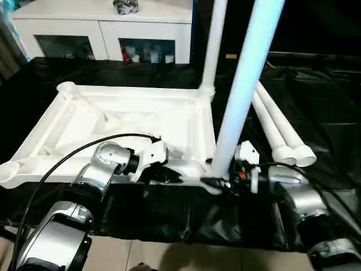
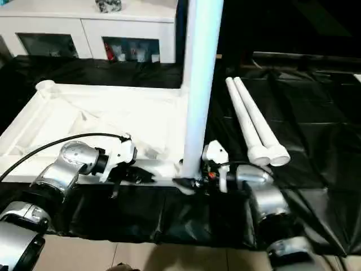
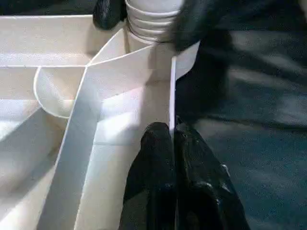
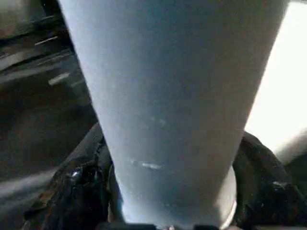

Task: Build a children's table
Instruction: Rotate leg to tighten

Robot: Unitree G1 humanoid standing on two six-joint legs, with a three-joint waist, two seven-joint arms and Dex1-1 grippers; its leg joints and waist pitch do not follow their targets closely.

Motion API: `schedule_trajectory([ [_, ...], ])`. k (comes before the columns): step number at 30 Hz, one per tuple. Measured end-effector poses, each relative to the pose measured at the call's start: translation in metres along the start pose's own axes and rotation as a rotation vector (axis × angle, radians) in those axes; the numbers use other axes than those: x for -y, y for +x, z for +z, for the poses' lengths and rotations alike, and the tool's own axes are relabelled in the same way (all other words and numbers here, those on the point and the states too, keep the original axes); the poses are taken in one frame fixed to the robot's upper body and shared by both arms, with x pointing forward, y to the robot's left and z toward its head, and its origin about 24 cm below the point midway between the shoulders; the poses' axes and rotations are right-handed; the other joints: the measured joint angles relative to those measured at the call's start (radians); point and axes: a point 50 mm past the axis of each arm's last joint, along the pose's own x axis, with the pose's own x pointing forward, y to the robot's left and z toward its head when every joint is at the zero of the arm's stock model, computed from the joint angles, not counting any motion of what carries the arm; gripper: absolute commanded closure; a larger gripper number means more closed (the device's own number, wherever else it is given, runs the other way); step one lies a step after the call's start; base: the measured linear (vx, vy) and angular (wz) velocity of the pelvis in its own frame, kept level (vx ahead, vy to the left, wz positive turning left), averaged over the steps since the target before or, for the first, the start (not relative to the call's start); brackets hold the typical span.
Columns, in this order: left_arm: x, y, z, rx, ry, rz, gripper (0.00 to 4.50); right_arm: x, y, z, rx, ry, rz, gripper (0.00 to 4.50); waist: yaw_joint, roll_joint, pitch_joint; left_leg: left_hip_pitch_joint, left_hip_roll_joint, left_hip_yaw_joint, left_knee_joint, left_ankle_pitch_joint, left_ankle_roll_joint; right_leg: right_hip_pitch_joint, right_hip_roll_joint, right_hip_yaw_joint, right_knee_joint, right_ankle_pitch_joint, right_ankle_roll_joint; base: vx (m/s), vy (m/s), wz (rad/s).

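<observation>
The table top (image 1: pixel 118 121) lies underside up on the black sheet (image 1: pixel 316 113), ribs showing. One leg (image 1: pixel 213 45) stands in its far right corner socket; a second leg (image 1: pixel 242 96) rises from the near right corner. Two loose legs (image 1: pixel 279 127) lie side by side on the sheet just right of the top.

The right wrist view shows the right gripper (image 4: pixel 168 191) with a black finger on either side of that near leg, grasping it close to its base. The left wrist view shows the left gripper (image 3: pixel 172 143) clenched on the thin near rim wall of the top, beside the ringed end of the leg (image 3: pixel 151 19).

From the head, both silver forearms reach forward, wrists turned inward toward the near right corner. A white cabinet (image 1: pixel 101 34) stands behind.
</observation>
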Motion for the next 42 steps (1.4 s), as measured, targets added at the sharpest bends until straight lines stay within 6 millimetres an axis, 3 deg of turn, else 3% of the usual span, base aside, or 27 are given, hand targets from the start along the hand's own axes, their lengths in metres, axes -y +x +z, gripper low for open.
schedule_trajectory([
  [2, -0.002, 0.012, 0.003, 0.012, -0.033, 0.075, 4.50, 0.006, 0.006, -0.003, 0.034, 0.044, -0.189, 1.73, -0.008, -0.001, 0.001, 0.004, 0.000, 0.000, 0.000, 0.000, 0.000, 0.004, -0.001, 0.000, -0.002, 0.000, 0.000, 0.000, 0.000, 0.00],
  [5, -0.004, 0.025, 0.009, 0.011, -0.049, 0.135, 4.50, 0.010, 0.012, -0.005, 0.047, 0.064, -0.350, 1.73, -0.012, -0.001, 0.001, 0.009, -0.002, 0.000, 0.000, 0.000, 0.000, 0.010, -0.002, 0.000, -0.005, 0.000, 0.001, 0.000, 0.000, 0.00],
  [12, -0.004, 0.047, 0.019, 0.021, -0.061, 0.261, 4.50, 0.017, 0.028, -0.001, 0.067, 0.089, -0.663, 1.73, -0.016, 0.007, -0.002, 0.009, -0.004, 0.000, -0.003, 0.000, 0.000, 0.010, -0.003, 0.001, -0.008, 0.000, 0.001, 0.000, 0.000, 0.00],
  [13, -0.004, 0.048, 0.020, 0.023, -0.061, 0.266, 4.50, 0.016, 0.028, -0.001, 0.074, 0.086, -0.681, 1.18, -0.015, 0.009, -0.003, 0.009, -0.004, 0.000, -0.004, 0.000, 0.000, 0.010, -0.003, 0.001, -0.008, 0.000, 0.001, 0.000, 0.000, 0.00],
  [16, -0.004, 0.049, 0.021, 0.029, -0.058, 0.263, 4.50, 0.016, 0.029, -0.001, 0.081, 0.072, -0.690, 0.98, -0.011, 0.012, -0.004, 0.009, -0.005, 0.000, -0.007, 0.000, 0.000, 0.009, -0.003, 0.001, -0.007, 0.000, 0.001, 0.000, 0.000, 0.00],
  [19, -0.004, 0.046, 0.021, 0.035, -0.057, 0.247, 4.50, 0.018, 0.026, 0.000, 0.078, 0.049, -0.669, 0.68, -0.009, 0.013, -0.003, 0.009, -0.004, 0.000, -0.009, 0.000, 0.000, 0.008, -0.003, 0.001, -0.006, 0.001, -0.001, 0.000, 0.000, 0.00],
  [23, -0.004, 0.036, 0.016, 0.038, -0.056, 0.219, 4.50, 0.020, 0.021, 0.000, 0.066, 0.013, -0.603, 0.64, -0.009, 0.015, -0.002, 0.008, -0.004, 0.000, -0.010, 0.000, 0.000, 0.006, -0.003, 0.001, -0.004, 0.000, -0.001, 0.000, 0.000, 0.00],
  [37, 0.002, 0.003, 0.001, 0.037, -0.022, 0.027, 4.50, 0.015, -0.001, 0.007, -0.014, -0.131, -0.071, 0.64, -0.006, 0.012, 0.002, 0.005, -0.004, 0.000, -0.009, 0.000, 0.000, 0.004, -0.003, 0.000, -0.003, -0.001, -0.001, 0.000, 0.000, 0.00],
  [38, 0.003, 0.000, 0.000, 0.032, -0.014, 0.009, 4.50, 0.014, -0.003, 0.006, -0.025, -0.136, -0.026, 0.91, -0.006, 0.011, 0.002, 0.004, -0.004, 0.000, -0.008, 0.000, 0.000, 0.004, -0.003, 0.000, -0.003, -0.001, -0.001, 0.000, 0.000, 0.00],
  [42, 0.004, -0.003, 0.000, 0.030, 0.001, -0.021, 4.50, 0.011, -0.005, 0.007, -0.037, -0.146, 0.064, 1.14, -0.005, 0.011, 0.002, -0.002, -0.003, 0.000, -0.006, 0.000, 0.002, -0.001, -0.003, 0.000, -0.002, 0.000, -0.001, 0.000, 0.000, 0.00],
])
